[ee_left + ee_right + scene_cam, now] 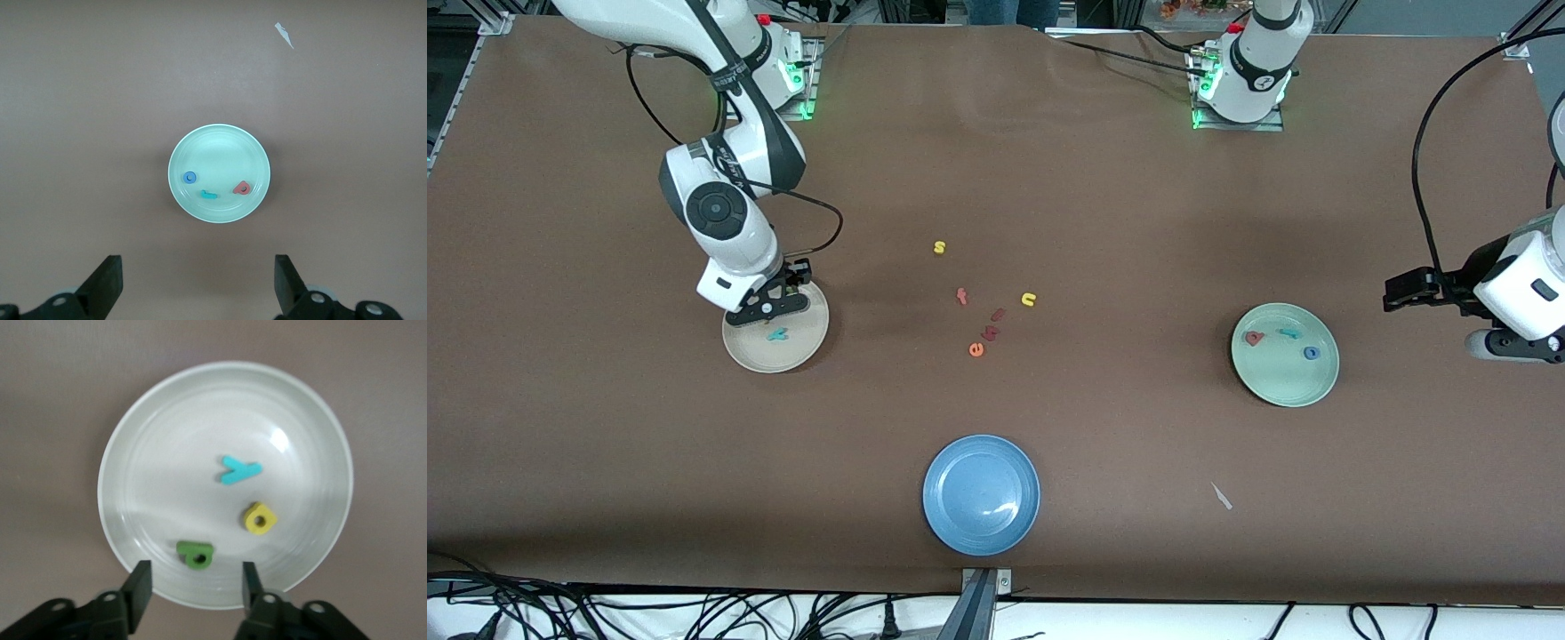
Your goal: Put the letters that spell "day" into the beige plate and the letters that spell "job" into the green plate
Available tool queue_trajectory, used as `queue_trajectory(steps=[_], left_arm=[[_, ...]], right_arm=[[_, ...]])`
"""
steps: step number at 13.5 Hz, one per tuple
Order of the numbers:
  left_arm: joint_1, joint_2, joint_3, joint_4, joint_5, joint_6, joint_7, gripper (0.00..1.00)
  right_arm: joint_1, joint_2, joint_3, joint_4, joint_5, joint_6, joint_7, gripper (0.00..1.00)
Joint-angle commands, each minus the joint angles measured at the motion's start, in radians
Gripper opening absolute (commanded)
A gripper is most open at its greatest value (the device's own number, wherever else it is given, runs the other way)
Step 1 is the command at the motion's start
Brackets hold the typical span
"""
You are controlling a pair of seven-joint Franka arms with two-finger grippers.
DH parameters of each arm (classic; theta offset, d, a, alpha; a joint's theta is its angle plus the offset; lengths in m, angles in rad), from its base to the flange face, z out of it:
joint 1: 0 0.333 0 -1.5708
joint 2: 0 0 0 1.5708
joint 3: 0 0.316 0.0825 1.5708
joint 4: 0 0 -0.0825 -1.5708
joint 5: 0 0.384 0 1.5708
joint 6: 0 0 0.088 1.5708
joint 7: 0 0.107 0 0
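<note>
letters: 3 in beige plate [133, 440] (teal y [239, 471], yellow a [259, 519], green d [195, 554]), 3 in green plate [220, 143] (blue o [189, 177], teal j [209, 195], red b [243, 189]). right hand [193, 587] hangs just over the d, fingers apart, holding nothing. left hand [198, 283] wide open, empty, waits at its end of counter [1103, 222] beside green plate. both words look done.

A: Front view: right claw [769, 307] covered part of the beige plate [805, 351]; only the teal "y" [777, 335] showed.
B: Noted. Left arm [1525, 284] was cut off at the picture's edge.
</note>
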Motion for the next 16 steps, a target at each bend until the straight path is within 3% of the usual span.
queue_trajectory(steps=[1, 6, 8, 9, 11, 12, 16], left_arm=[[-0.003, -0.014, -0.001, -0.015, 0.016, 0.001, 0.015, 1.00], [-0.003, -0.016, -0.001, -0.015, 0.016, 0.001, 0.015, 1.00], [-0.001, -0.016, -0.001, -0.014, 0.016, 0.001, 0.015, 1.00], [-0.003, -0.014, -0.001, -0.015, 0.016, 0.001, 0.015, 1.00], [-0.003, -0.016, -0.001, -0.014, 0.016, 0.001, 0.015, 1.00], [-0.003, -0.014, -0.001, -0.015, 0.016, 0.001, 0.015, 1.00], [-0.003, -0.016, -0.001, -0.015, 0.016, -0.001, 0.015, 1.00]], right_arm=[[-0.002, -0.025, -0.022, 0.037, -0.003, -0.020, -0.020, 0.99], [0.001, -0.092, -0.016, 0.146, 0.011, -0.177, -0.017, 0.99], [0.003, -0.126, -0.016, 0.211, 0.088, -0.188, -0.027, 1.00], [0.003, -0.151, -0.018, 0.246, 0.131, -0.261, -0.042, 1.00], [0.003, -0.148, -0.027, 0.440, 0.217, -0.504, -0.070, 1.00], [0.001, -0.145, -0.032, 0.525, 0.219, -0.587, -0.073, 1.00], [0.006, -0.181, -0.177, 0.614, 0.270, -0.721, -0.205, 1.00]])
